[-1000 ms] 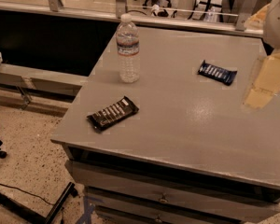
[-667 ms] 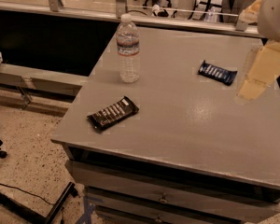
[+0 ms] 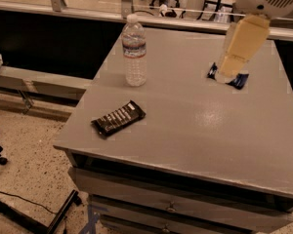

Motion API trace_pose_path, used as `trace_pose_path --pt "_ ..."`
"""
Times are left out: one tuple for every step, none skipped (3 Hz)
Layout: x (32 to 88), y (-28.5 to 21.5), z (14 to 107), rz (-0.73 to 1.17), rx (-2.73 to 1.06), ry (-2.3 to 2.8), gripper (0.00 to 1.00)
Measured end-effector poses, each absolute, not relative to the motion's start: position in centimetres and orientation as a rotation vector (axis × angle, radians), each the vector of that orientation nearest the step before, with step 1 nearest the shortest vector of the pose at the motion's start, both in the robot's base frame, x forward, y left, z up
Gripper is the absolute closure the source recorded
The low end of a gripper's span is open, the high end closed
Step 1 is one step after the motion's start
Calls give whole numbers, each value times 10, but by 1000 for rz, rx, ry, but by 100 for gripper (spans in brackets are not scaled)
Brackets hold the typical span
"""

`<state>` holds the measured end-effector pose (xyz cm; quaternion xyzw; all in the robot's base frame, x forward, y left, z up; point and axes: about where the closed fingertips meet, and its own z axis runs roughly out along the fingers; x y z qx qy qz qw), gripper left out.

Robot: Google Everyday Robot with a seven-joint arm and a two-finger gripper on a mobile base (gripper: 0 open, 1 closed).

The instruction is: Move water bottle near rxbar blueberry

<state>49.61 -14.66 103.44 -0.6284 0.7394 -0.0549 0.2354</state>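
The water bottle [image 3: 135, 51] stands upright on the far left part of the grey table [image 3: 195, 126]; it is clear and ribbed, with a white cap and a label band. The rxbar blueberry [image 3: 239, 80], in a dark blue wrapper, lies flat on the far right part of the table and is partly hidden behind my arm. My gripper [image 3: 232, 65] hangs from the upper right on a cream-coloured arm, above and in front of the blue bar, well to the right of the bottle.
A black-wrapped bar with white lettering [image 3: 118, 118] lies near the table's front left. The table has drawers [image 3: 171, 206] below its front edge. A railing [image 3: 88, 13] runs behind it, and a bench [image 3: 34, 79] stands to the left.
My arm has swung left from the right edge of the view and now hangs over the blue bar, covering part of it. The bottle and both bars have not moved.
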Motion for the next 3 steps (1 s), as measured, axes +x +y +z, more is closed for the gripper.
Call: trace_pose_path --pt "518 -123 1047 -145 -1765 1978 0" --pt "541 -97 1059 -142 -1808 1921 0" --pt "559 -75 1055 -109 -1802 1896 0"
